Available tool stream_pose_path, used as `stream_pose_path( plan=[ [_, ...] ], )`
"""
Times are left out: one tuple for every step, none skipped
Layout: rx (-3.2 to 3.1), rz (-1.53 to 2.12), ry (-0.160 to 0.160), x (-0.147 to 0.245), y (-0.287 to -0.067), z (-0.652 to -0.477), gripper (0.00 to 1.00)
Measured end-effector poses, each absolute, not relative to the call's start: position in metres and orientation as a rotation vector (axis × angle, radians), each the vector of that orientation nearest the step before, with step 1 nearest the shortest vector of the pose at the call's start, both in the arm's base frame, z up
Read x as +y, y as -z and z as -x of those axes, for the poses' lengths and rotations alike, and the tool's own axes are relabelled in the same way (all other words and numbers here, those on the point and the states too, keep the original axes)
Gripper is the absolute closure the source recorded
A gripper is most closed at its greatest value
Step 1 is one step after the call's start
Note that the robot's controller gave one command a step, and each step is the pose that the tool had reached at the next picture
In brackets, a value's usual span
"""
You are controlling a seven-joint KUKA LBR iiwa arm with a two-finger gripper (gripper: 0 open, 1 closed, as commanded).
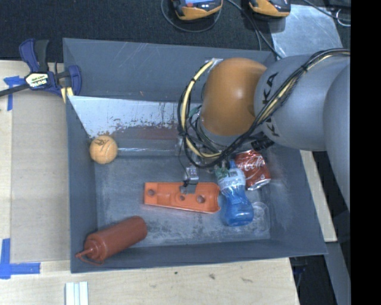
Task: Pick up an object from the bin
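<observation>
**Bin layout**

Ball (103, 149) sits at the left of the bin (80, 196), near the back wall. Plate (172, 198) lies flat mid-floor, with the gripper (190, 182) over its back edge. Bottle (236, 201) lies just beside the plate's right end, and the can (254, 168) is close behind it. Squeeze bottle (116, 237) lies on its side front left, well apart from the ball.

Black floor (107, 18) at top — pale surface (36, 179) at left.

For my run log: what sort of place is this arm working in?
Probably a lab bin-picking cell: a grey metal bin holds unrelated odds (orange plate, blue bottle, dark red squeeze bottle), and a cabled robot arm reaches in.
</observation>
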State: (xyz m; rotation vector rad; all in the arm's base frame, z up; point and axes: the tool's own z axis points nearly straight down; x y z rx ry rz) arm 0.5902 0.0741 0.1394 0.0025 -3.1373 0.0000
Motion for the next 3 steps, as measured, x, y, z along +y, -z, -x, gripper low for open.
stream_pose_path(
  plan=[
    [-3.145,0.001,0.001,0.074,-0.144,-0.592,0.0],
    [-3.138,0.1,0.001,0.034,-0.071,-0.561,0.0],
    [-3.12,0.412,0.003,0.039,-0.073,-0.544,1.0]
  ],
)
